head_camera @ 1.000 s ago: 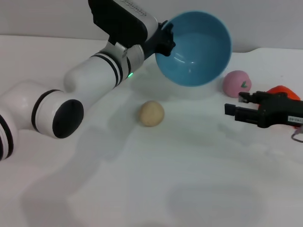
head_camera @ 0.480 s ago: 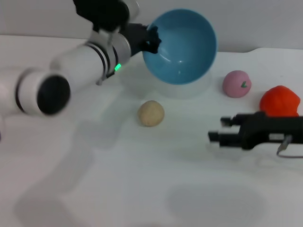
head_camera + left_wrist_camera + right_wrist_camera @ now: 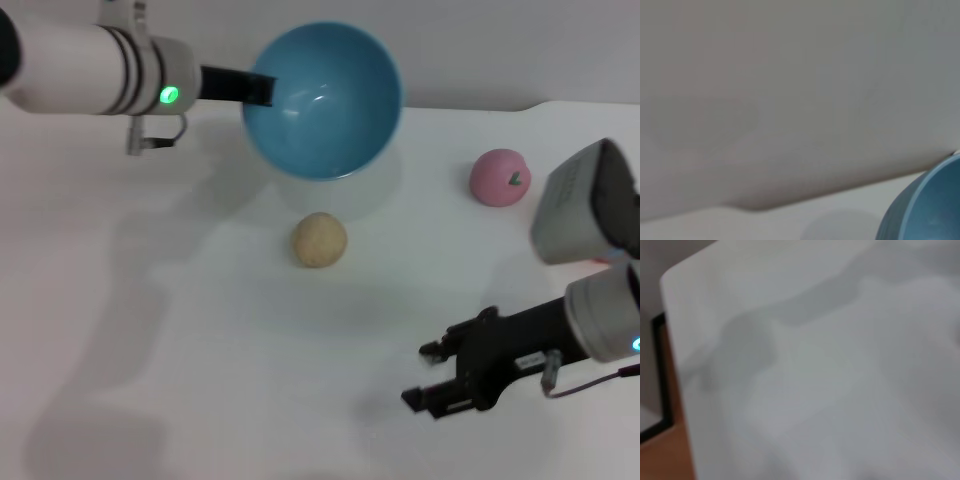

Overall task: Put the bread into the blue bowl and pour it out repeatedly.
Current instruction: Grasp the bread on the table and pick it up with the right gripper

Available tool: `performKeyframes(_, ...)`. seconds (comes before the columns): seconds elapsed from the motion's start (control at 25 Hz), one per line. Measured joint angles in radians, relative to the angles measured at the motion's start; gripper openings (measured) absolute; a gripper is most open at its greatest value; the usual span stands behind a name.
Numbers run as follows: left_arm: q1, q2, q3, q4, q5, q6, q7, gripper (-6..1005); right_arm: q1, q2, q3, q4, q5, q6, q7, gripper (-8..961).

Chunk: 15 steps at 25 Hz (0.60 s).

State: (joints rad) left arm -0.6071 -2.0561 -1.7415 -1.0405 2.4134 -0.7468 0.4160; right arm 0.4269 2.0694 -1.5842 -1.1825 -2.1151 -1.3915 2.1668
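Head view: bread in plain view on the table; blue bowl (image 3: 322,100) tilted.

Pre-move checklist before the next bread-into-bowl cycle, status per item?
1. Left gripper holds the blue bowl by its rim: ok, bowl is lifted and tipped toward the camera.
2. Bowl empty: ok, nothing shows on its inside in the head view.
3. Bread located: ok, a beige roll in the head view. Only the roll, a pink ball and a sliver of an orange thing show on the table.
4. Right gripper free: ok, fingers apart, nothing between them, low over the near table.
5. Bowl set down to receive: not ok, it is off the table.
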Motion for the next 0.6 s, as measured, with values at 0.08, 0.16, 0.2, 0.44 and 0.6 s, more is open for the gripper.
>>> performKeyframes(0.08,0.006,0.000,-0.044,-0.015,0.023,-0.058,-0.013,7,0.016,0.001,-0.028,-0.002,-0.002,-0.017,0.005,655)
performKeyframes(0.16,0.020,0.001,-0.081,-0.030,0.055,-0.104,-0.040,7,0.042,0.001,-0.068,0.000,-0.002,-0.039,0.005,655)
performKeyframes(0.2,0.020,0.001,-0.081,-0.030,0.055,-0.104,-0.040,7,0.042,0.001,-0.068,0.000,-0.002,-0.039,0.005,655)
performKeyframes(0.44,0.039,-0.001,-0.083,-0.044,0.062,-0.113,-0.045,7,0.087,0.005,-0.157,0.013,0.007,-0.079,0.006,655)
performKeyframes(0.6,0.036,-0.002,-0.082,-0.039,0.061,-0.122,-0.047,6,0.106,0.006,-0.216,0.016,0.023,-0.102,0.006,654)
